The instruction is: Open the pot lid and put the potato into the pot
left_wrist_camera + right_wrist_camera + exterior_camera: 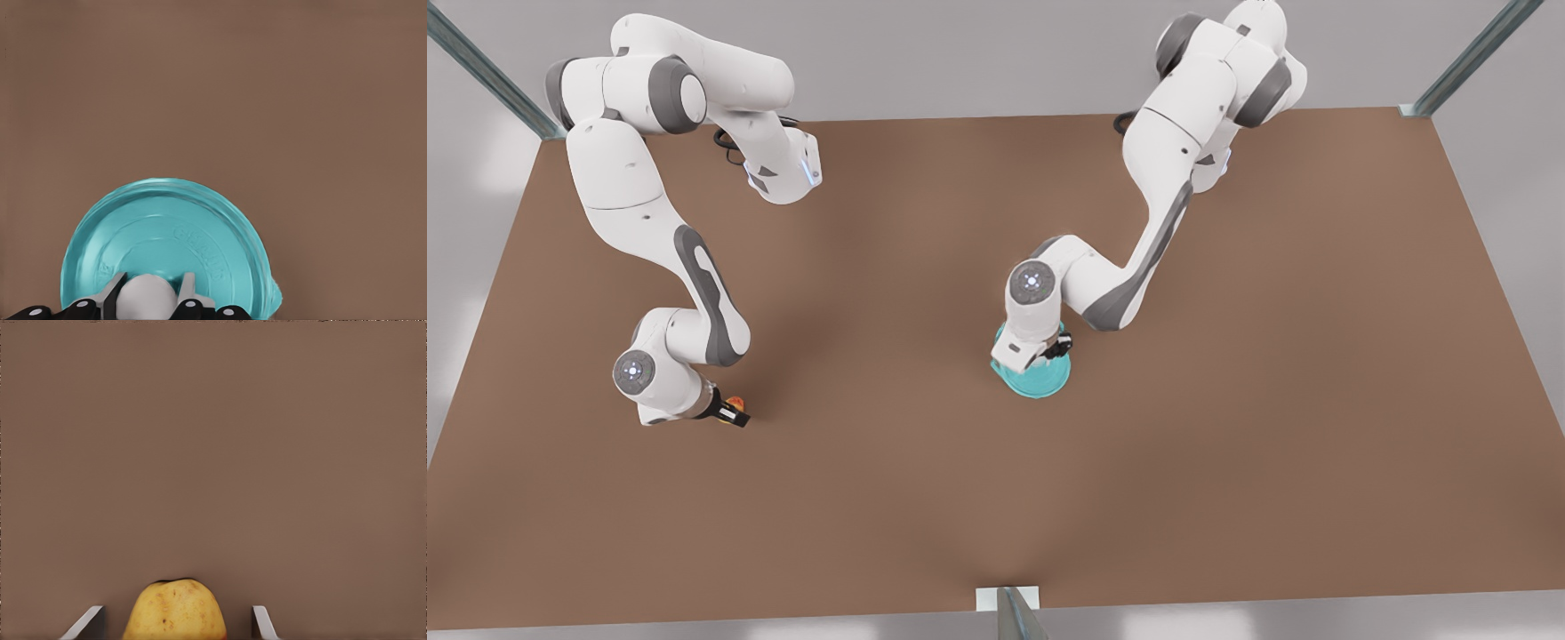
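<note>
Left tool (pixel 150 297): placed over the pot lid (pixel 180 247) near the tabletop (pixel 1227 400) middle; its fingers (pixel 113 293) are pressed against the white knob (pixel 148 297).
Right tool (pixel 177 623): fingers are spread, the potato (pixel 175 610) lying between them untouched, at the front view's left.
Pot: hidden beneath the lid.

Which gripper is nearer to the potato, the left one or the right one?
The right gripper: its open fingers straddle the potato. The left gripper is far away, shut on the pot lid knob.
</note>
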Controlling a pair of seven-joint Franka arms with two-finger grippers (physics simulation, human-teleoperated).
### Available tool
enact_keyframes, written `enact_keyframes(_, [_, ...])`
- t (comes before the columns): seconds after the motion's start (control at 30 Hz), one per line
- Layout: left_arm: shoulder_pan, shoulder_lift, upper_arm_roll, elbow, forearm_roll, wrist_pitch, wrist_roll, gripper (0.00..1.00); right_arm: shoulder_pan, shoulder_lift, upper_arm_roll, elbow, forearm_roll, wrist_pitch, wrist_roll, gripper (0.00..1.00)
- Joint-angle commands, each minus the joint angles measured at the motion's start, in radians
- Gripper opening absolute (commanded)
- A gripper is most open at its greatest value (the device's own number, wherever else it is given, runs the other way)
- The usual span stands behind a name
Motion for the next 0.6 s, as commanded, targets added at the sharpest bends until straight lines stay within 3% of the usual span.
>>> enact_keyframes(0.0, [0.097, 0.043, 0.017, 0.038, -0.006, 0.001, 0.186, 0.43, 0.000, -0.004, 0.000, -0.002, 0.002, 0.003, 0.034, 0.80])
enact_keyframes(0.07, [0.207, 0.091, 0.017, 0.061, -0.007, 0.061, 0.361, 0.43, 0.000, -0.004, 0.000, -0.003, 0.002, 0.003, 0.040, 0.78])
enact_keyframes(0.2, [0.221, 0.192, 0.029, 0.061, -0.006, 0.192, 0.378, 0.44, 0.000, -0.016, 0.000, -0.025, 0.002, 0.004, 0.040, 0.76])
enact_keyframes(0.23, [0.221, 0.193, 0.027, 0.061, -0.006, 0.191, 0.378, 0.49, 0.000, -0.018, 0.000, -0.026, 0.002, 0.004, 0.040, 0.75])
enact_keyframes(0.27, [0.218, 0.184, 0.027, 0.061, -0.004, 0.191, 0.378, 1.00, 0.000, -0.018, 0.000, -0.026, 0.002, 0.004, 0.040, 0.74])
enact_keyframes(0.33, [0.227, 0.154, 0.030, 0.061, -0.002, 0.167, 0.395, 1.00, 0.002, -0.018, 0.000, -0.026, 0.002, 0.004, 0.048, 0.65])
enact_keyframes(0.4, [0.281, 0.115, 0.026, 0.104, -0.016, -0.020, 0.539, 1.00, 0.002, -0.018, 0.000, -0.026, 0.002, 0.004, 0.053, 0.57])
enact_keyframes(0.43, [0.338, 0.059, 0.032, 0.214, -0.016, -0.253, 0.720, 1.00, 0.002, -0.018, 0.000, -0.026, 0.002, 0.004, 0.054, 0.55])
enact_keyframes(0.47, [0.492, -0.021, 0.007, 0.274, -0.091, -0.408, 0.916, 1.00, 0.002, -0.018, 0.000, -0.026, 0.002, 0.004, 0.054, 0.54])
enact_keyframes(0.5, [0.582, -0.162, 0.009, 0.259, -0.188, -0.543, 0.952, 1.00, 0.002, -0.018, 0.000, -0.026, 0.002, 0.003, 0.054, 0.54])
enact_keyframes(0.53, [0.603, -0.369, 0.007, 0.094, -0.211, -0.528, 0.952, 1.00, 0.002, -0.030, 0.000, -0.026, 0.002, -0.005, 0.056, 0.54])
enact_keyframes(0.57, [0.602, -0.564, 0.006, -0.169, -0.203, -0.300, 0.956, 1.00, 0.003, -0.033, 0.000, -0.026, 0.002, -0.010, 0.056, 0.54])
